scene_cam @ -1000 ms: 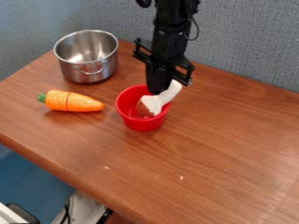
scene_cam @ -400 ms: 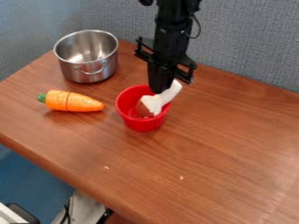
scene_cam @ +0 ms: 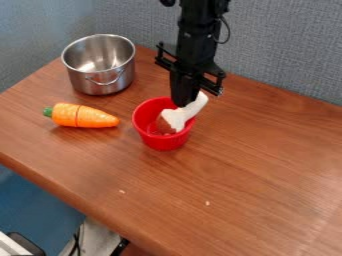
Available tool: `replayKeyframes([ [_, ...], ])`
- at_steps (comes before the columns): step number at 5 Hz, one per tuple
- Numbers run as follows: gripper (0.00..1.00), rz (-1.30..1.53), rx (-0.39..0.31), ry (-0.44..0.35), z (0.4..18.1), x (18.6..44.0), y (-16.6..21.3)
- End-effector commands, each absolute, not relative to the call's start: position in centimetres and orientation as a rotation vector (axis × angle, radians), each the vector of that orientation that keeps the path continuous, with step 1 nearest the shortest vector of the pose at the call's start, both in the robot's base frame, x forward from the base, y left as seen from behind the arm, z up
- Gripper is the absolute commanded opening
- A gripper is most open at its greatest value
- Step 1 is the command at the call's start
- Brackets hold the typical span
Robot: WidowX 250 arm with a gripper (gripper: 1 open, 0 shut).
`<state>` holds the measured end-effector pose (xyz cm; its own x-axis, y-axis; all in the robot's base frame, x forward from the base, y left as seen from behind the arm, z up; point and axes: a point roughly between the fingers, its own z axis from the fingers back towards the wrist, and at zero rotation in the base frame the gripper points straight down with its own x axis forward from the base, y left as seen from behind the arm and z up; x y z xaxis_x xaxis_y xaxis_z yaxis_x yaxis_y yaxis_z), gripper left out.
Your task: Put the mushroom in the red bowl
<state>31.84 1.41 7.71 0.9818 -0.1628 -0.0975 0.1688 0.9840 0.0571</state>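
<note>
The red bowl (scene_cam: 163, 133) stands near the middle of the wooden table. The mushroom (scene_cam: 178, 116) leans tilted in it, brown cap down inside the bowl and cream stem rising up to the right over the rim. My black gripper (scene_cam: 194, 95) hangs straight down over the bowl's right side, close beside the top end of the stem. The cap appears to rest inside the bowl; whether it touches the bottom is hidden by the rim.
An orange carrot (scene_cam: 80, 117) with a green top lies to the left of the bowl. A shiny steel pot (scene_cam: 99, 63) stands at the back left. The table's front edge (scene_cam: 94, 215) runs diagonally below. A blue wall is behind.
</note>
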Motion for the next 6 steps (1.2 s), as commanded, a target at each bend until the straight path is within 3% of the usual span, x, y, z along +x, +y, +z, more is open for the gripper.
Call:
replayKeyframes([
  [1,0.00,-0.144,0.065,0.054,8.84,32.48,1.98],
  [2,1.00,-0.141,0.062,0.057,8.78,32.48,2.01],
  [3,0.00,-0.139,0.062,0.061,8.64,32.47,2.10],
  [6,0.00,-0.140,0.061,0.061,8.76,32.65,2.07],
])
